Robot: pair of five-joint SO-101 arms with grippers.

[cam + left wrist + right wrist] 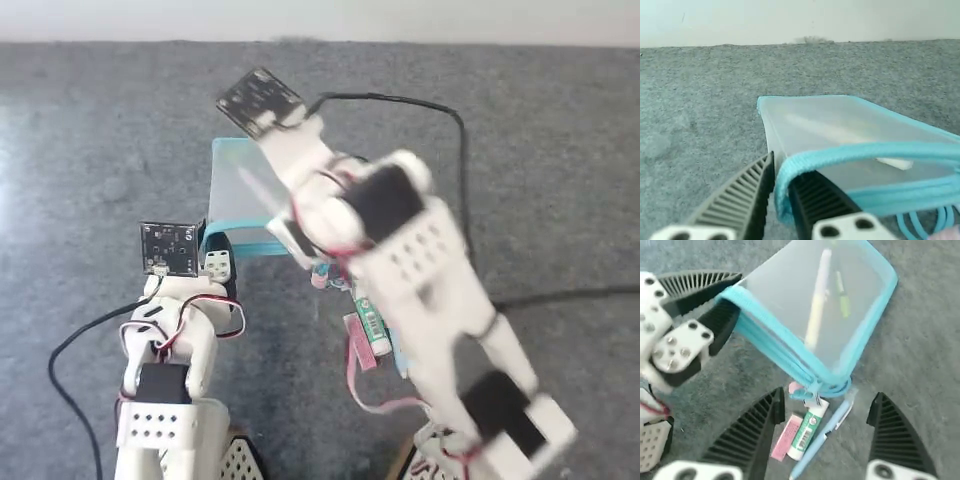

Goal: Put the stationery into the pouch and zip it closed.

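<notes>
The left tool [777, 167] is clamped on the blue edge at the near left corner of the pouch [840, 125]. The right tool [827, 396] hangs spread wide over the zip edge, holding nothing. Two pens [816, 310] lie inside the pouch. A glue stick [807, 432], a pink eraser [783, 437] and a blue pen [826, 432] lie on the bench [920, 340] just near of it. Loading looks part done. Next, I judge, the right tool must drop over one loose piece, close, and feed it in
</notes>
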